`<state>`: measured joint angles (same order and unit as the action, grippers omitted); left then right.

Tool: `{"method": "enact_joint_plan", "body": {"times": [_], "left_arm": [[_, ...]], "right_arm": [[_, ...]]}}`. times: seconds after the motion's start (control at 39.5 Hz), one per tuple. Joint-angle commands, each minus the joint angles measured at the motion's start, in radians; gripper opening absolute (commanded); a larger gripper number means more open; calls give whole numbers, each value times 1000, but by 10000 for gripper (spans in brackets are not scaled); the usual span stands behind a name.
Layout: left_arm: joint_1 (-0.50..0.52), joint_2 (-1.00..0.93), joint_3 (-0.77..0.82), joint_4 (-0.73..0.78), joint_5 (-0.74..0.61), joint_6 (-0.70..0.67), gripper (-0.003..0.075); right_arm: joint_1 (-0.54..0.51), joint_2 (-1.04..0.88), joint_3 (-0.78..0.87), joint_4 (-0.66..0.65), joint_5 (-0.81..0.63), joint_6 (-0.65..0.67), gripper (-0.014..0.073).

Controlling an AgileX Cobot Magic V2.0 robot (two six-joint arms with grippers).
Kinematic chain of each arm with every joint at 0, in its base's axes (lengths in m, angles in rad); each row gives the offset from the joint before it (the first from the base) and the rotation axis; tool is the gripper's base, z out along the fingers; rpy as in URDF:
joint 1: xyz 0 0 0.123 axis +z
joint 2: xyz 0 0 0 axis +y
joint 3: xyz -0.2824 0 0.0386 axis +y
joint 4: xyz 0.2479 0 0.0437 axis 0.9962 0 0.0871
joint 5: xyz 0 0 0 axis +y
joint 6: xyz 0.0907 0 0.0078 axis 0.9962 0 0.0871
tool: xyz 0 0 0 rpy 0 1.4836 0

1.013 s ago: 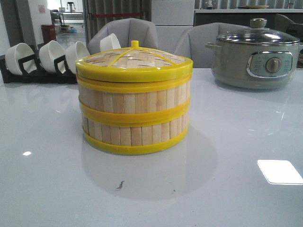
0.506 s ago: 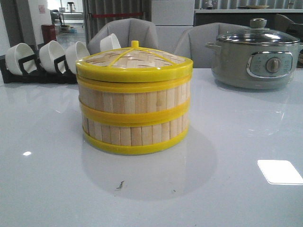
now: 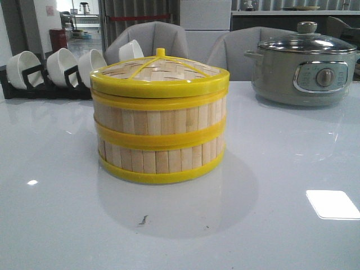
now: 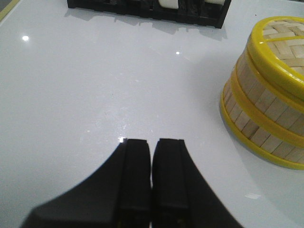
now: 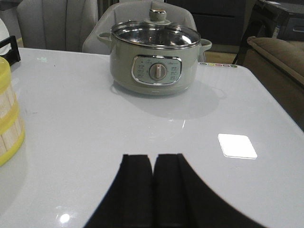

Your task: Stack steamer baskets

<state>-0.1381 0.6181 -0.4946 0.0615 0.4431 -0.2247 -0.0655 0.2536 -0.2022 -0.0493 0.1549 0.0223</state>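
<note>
Both sets of jaws are pressed closed on nothing: the left gripper hangs over bare white table beside the steamer baskets, and the right gripper hangs over the table facing a grey-green electric cooking pot with a glass lid. Two bamboo baskets stand stacked one on the other near the middle of the table, topped by the woven yellow-rimmed lid, with a black rack of white bowls behind them to the left and the pot behind to the right
</note>
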Motion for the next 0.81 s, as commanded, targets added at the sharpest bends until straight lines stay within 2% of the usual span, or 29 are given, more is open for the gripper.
{"method": "enact_joint_plan", "body": {"times": [0.0, 0.68, 0.78], "left_arm": [[-2, -4, -29, -5, -79, -10, 88], [-6, -19, -29, -5, -79, -8, 88], [-18, -72, -28, 90, -116, -1, 88]], "right_arm": [[-5, 8, -30, -15, -78, -6, 63], [-5, 8, -30, -15, -78, -6, 63], [-5, 8, -30, -15, -78, -6, 63]]}}
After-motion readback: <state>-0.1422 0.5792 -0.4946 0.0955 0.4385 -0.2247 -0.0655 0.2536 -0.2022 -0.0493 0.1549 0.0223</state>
